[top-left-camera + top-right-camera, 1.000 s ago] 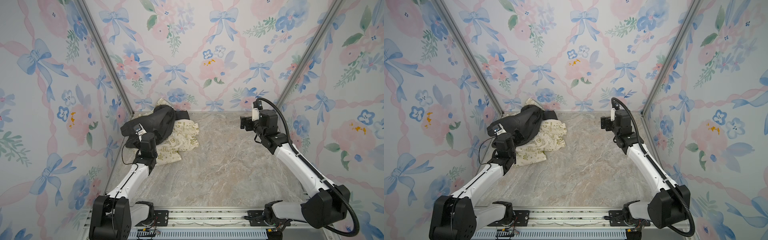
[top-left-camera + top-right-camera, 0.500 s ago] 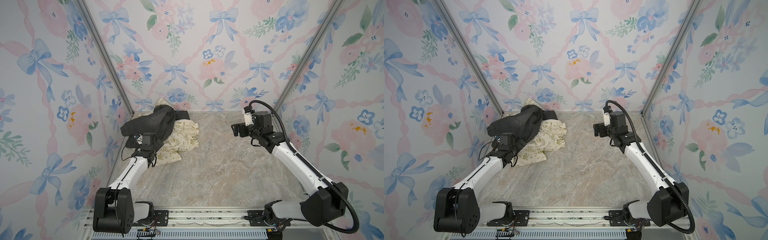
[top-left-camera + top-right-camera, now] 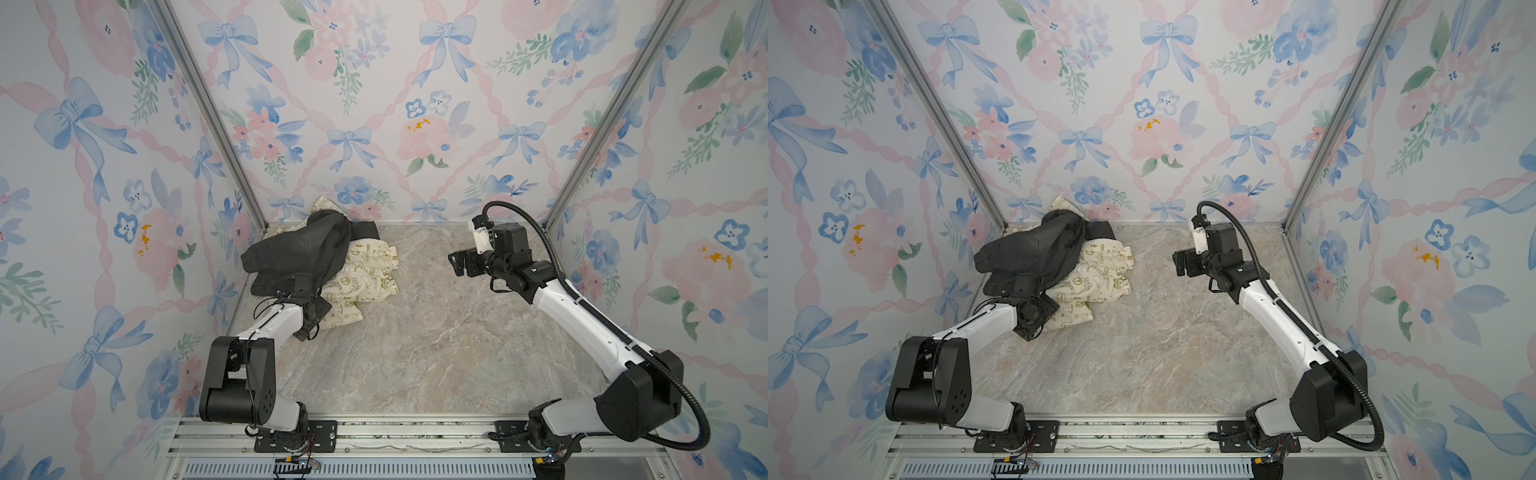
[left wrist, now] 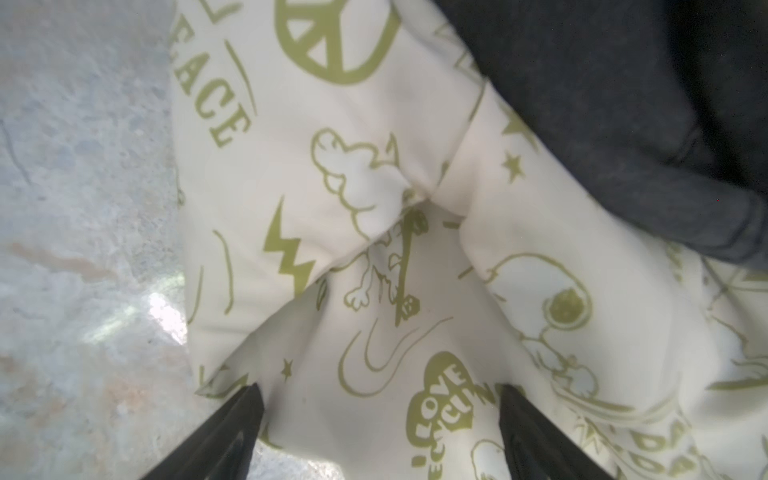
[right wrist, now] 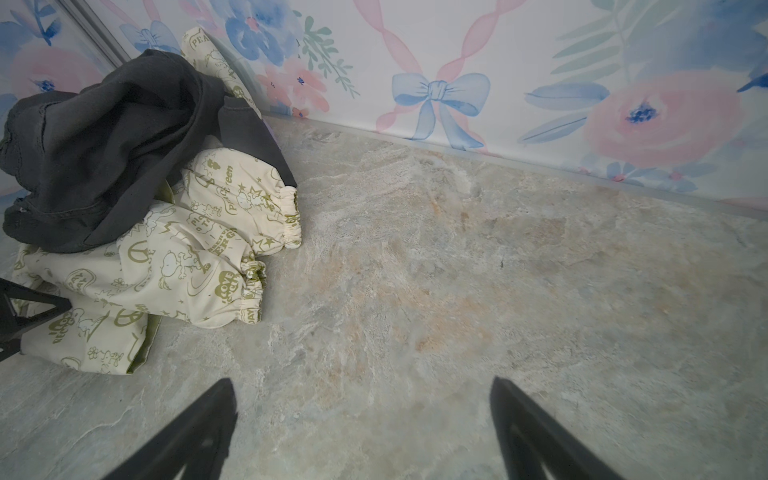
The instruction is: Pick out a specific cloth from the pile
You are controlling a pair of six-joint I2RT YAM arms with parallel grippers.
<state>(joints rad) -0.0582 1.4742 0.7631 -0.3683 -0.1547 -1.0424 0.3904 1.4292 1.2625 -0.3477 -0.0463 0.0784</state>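
Note:
The pile lies in the back left corner. Its dark grey garment is draped over the cream printed cloth, with a black piece behind. The lavender cloth is hidden, apart from a thin lavender sliver beside the black piece, too small to be sure of. My left gripper is open at the pile's near edge, its jaws straddling a fold of the cream cloth. My right gripper hangs open above bare floor, right of the pile.
The marbled floor stretches from the pile to the right wall. Flowered walls close in the back and both sides, and the pile leans against the back wall. A metal rail with the arm bases runs along the front.
My left gripper has dropped from above the dark garment down onto the cream cloth at the pile's near edge. My right gripper has swung left and lower, toward the pile.

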